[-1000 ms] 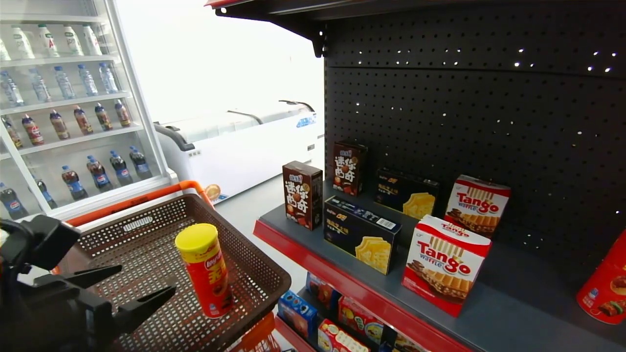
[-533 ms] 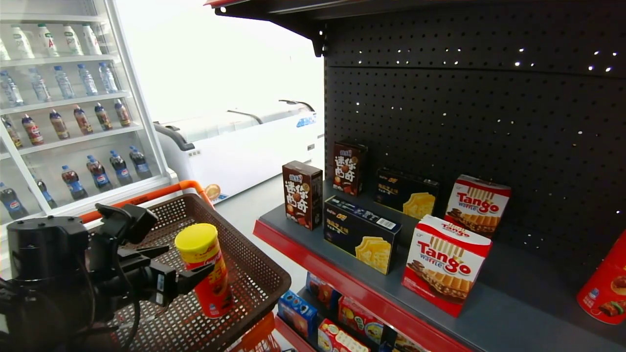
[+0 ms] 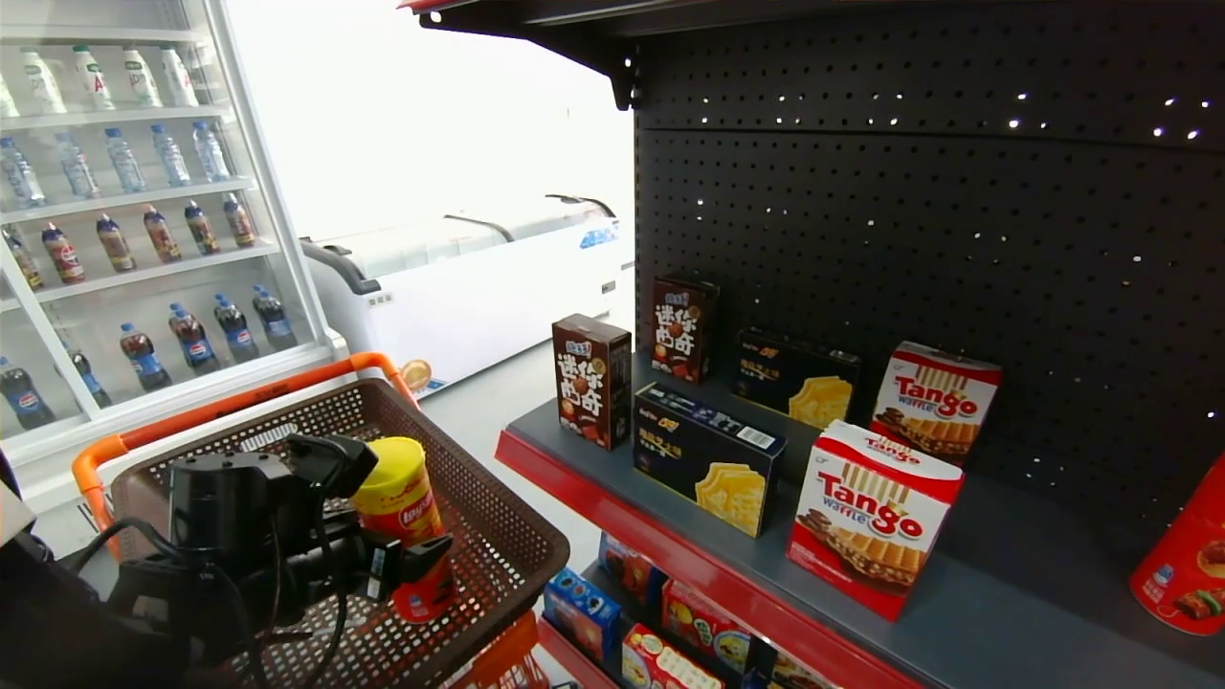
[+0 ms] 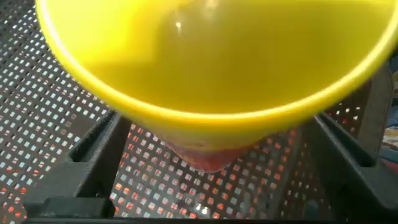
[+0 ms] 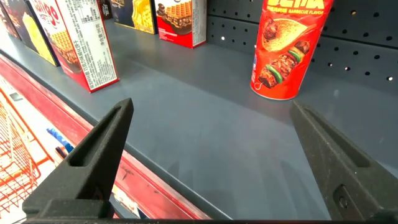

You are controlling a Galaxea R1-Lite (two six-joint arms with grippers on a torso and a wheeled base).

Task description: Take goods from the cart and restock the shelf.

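The left tool (image 4: 217,134) has its two fingers wide apart, one on each side of the chip can (image 3: 397,488), and in the left wrist view there is a gap between each finger and the can's body. So it holds nothing yet. The can stands upright inside the brown cart basket (image 3: 507,545), near the wall on the shelf's side.

I think the main risk is a closing that is not centred. One finger would then touch first and push the can over, because it is tall and stands free on the perforated floor. A grip high under the yellow lid could also let the can swing or slip.

The right tool (image 5: 211,109) is wide open and empty above the grey shelf (image 5: 205,143), near a red can (image 5: 283,50). On the way to the shelf, the basket wall and the shelf's red front edge (image 3: 612,507) must be cleared. The wafer boxes (image 3: 871,517) and the dark blue box (image 3: 708,459) already fill the nearer part of the shelf.
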